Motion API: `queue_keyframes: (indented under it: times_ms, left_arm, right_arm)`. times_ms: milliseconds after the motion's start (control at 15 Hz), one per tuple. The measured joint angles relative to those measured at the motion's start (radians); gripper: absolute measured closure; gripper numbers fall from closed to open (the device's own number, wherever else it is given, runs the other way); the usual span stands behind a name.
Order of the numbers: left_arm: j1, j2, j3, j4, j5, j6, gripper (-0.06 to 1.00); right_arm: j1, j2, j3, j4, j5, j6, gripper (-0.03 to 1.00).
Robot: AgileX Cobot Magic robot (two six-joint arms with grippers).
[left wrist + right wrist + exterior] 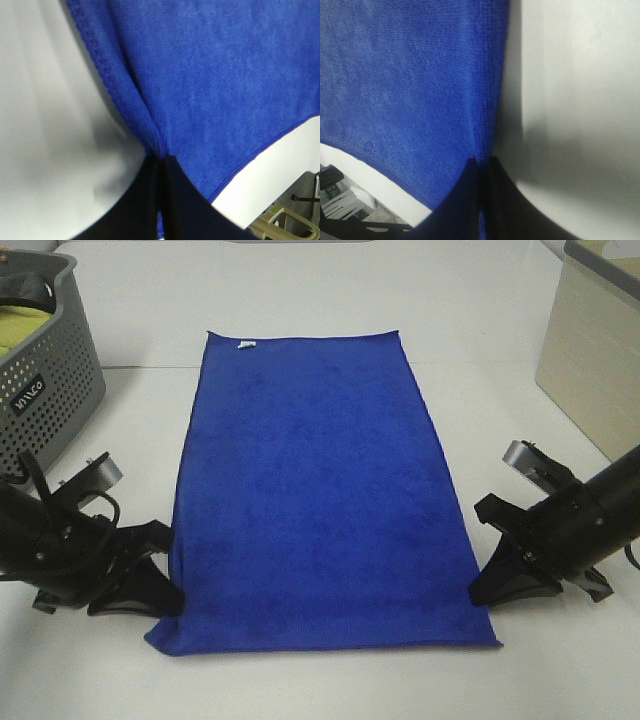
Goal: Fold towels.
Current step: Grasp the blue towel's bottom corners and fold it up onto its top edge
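Left claw (168, 570) and right claw (488, 575) each pinch a long edge of the towel (315, 480), flat on the table (300, 300). A pull toward the near side is starting, not yet a fold; next likely needs letting go with both, leaving the towel flat.

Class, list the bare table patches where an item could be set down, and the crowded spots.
Free: the table strip beyond the towel, between basket and box; the patch between towel and box. Crowded: both near towel corners, where the left tool and right tool pinch its edges.
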Motion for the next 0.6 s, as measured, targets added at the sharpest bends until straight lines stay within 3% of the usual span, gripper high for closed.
queue_keyframes:
  times_ms: [400, 600]
  left_arm:
    - [0.0, -0.166, 0.233, 0.005, 0.0, -0.007, 0.94]
    - [0.0, -0.236, 0.286, 0.005, 0.011, -0.007, 0.94]
  right_arm:
    - [0.0, -0.203, 0.232, -0.006, -0.005, 0.019, 0.95]
    - [0.0, -0.282, 0.316, -0.015, -0.016, 0.024, 0.95]
